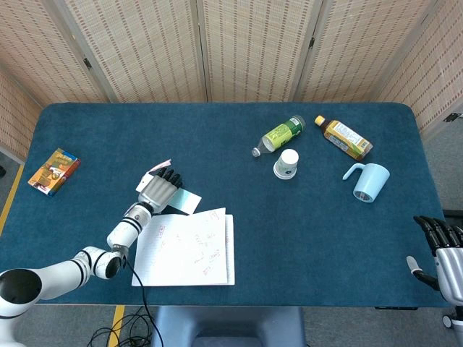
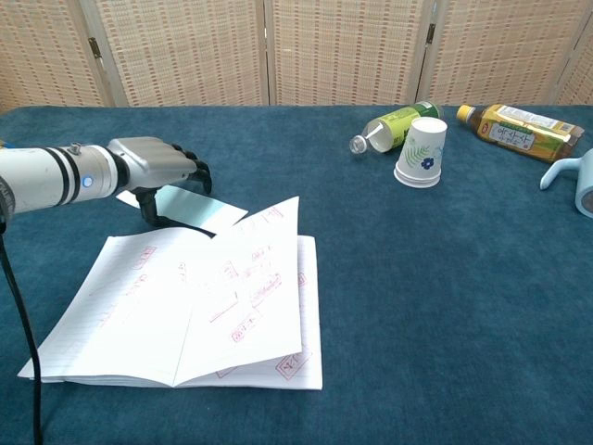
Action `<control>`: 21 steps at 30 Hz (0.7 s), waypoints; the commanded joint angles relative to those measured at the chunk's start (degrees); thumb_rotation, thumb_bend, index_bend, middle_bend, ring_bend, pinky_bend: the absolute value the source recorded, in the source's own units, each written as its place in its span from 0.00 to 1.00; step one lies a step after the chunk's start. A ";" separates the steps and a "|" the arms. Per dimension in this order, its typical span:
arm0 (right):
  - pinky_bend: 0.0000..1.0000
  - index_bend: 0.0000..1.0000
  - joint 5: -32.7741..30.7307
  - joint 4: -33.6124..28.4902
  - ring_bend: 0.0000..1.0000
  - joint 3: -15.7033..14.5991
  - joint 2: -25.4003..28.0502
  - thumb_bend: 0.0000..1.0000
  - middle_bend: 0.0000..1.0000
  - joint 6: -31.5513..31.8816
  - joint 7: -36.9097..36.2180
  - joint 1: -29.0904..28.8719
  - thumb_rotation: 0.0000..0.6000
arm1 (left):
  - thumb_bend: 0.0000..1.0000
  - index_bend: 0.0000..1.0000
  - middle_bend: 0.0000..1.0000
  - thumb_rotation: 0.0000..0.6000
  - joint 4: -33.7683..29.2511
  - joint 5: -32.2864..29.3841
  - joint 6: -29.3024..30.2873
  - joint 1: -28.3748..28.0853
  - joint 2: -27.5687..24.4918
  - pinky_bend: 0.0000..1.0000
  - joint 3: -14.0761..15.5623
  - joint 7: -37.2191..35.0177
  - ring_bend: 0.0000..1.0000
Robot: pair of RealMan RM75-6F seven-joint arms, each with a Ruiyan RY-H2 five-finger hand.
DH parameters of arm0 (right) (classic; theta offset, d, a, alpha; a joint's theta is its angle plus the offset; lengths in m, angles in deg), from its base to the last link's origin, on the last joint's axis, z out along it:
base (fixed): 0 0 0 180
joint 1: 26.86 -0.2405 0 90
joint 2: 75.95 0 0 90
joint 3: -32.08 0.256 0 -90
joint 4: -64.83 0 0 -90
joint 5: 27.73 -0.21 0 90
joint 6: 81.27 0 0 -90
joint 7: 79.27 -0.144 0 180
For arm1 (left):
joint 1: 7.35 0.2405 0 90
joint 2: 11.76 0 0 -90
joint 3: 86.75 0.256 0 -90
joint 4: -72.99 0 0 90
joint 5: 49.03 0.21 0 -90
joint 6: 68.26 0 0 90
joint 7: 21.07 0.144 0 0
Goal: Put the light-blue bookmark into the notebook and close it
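The light-blue bookmark (image 1: 186, 201) (image 2: 202, 207) lies flat on the blue table just behind the open notebook (image 1: 189, 248) (image 2: 199, 311), with a pink tag (image 1: 163, 165) at its far end. My left hand (image 1: 160, 189) (image 2: 159, 167) hovers over the bookmark's left end. Its fingers arch above the bookmark and its thumb points down at the near edge, with a gap between them. One notebook page stands partly raised. My right hand (image 1: 440, 251) hangs off the table's front right corner, fingers apart and holding nothing.
A green bottle (image 1: 279, 135) (image 2: 397, 124) lies beside an upturned paper cup (image 1: 286, 163) (image 2: 420, 152). An amber bottle (image 1: 344, 138) (image 2: 515, 131) and a light-blue mug (image 1: 367, 181) (image 2: 580, 182) sit at the back right. A small colourful box (image 1: 53, 170) lies at the far left.
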 commanded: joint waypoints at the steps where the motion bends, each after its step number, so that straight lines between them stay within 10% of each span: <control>1: 0.20 0.14 -0.08 0.05 0.14 -0.02 0.00 0.23 0.18 0.02 -0.06 0.06 1.00 | 0.34 0.22 0.10 1.00 0.64 -1.05 -0.78 -0.19 0.54 0.09 -0.48 0.85 0.04; 21: 0.20 0.14 -0.36 0.57 0.14 0.02 -0.07 0.23 0.18 -0.25 -0.69 -0.01 1.00 | 0.34 0.29 0.10 1.00 2.67 0.10 -0.19 0.90 2.61 0.09 -2.27 0.26 0.04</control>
